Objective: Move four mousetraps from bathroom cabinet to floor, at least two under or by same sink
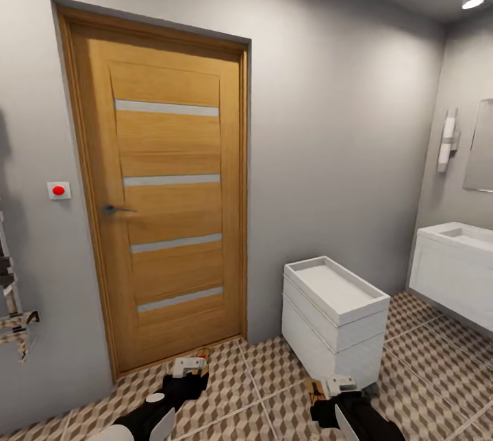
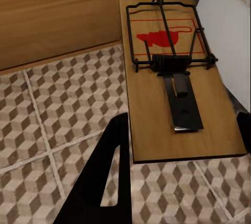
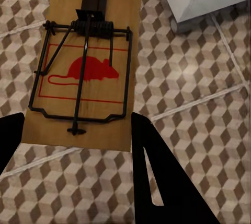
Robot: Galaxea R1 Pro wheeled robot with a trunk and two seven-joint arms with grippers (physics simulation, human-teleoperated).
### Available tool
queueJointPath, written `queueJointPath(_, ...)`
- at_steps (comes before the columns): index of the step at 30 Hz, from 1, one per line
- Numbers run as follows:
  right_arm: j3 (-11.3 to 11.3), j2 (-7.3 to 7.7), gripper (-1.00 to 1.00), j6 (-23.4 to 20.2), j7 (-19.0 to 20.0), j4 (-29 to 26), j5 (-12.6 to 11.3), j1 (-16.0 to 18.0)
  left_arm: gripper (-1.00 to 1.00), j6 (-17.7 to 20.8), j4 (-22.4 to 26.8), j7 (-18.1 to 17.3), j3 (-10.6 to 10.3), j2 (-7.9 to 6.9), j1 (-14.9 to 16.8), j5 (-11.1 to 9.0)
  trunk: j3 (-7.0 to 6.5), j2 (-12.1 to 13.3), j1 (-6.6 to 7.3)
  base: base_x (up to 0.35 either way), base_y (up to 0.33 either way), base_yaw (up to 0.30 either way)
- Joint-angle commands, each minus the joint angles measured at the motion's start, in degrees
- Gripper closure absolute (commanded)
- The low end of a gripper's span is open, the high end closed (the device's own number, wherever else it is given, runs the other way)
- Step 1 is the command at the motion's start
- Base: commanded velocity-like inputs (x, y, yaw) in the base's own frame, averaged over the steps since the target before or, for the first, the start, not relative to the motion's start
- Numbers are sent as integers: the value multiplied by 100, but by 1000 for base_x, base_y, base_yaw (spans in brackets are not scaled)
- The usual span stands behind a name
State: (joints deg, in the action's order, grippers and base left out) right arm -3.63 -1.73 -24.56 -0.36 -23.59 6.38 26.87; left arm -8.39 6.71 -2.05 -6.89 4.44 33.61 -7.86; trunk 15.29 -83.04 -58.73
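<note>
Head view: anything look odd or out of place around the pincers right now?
Nothing stands out. Each pincer, left and right, carries a flat tan wooden mousetrap above the cube-patterned tile floor; nothing looks spilled or damaged.

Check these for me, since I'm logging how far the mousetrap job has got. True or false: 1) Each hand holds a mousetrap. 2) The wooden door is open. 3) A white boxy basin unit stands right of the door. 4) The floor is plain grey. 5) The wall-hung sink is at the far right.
1) True: the left hand holds a mousetrap, and the right hand holds another mousetrap.
2) False: the door is shut in its frame.
3) True: the basin unit stands on the floor beside the door.
4) False: the bathroom floor has brown, beige and white cube-pattern tiles.
5) True: the sink hangs at the right edge.
</note>
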Motion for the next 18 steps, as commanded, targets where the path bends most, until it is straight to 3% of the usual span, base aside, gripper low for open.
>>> queueJointPath(1, -42, -9, 100, -30, 19, 7, 39, 3, 100, -23, -9, 3, -49, 0, 5, -51, 7, -4, 0, 0, 0, -288)
queueJointPath(18, -34, -21, 100, -34, 27, 207, 52, 3, 100, -23, -11, 3, -49, -5, 5, -49, 7, -4, 0, 0, 0, -291)
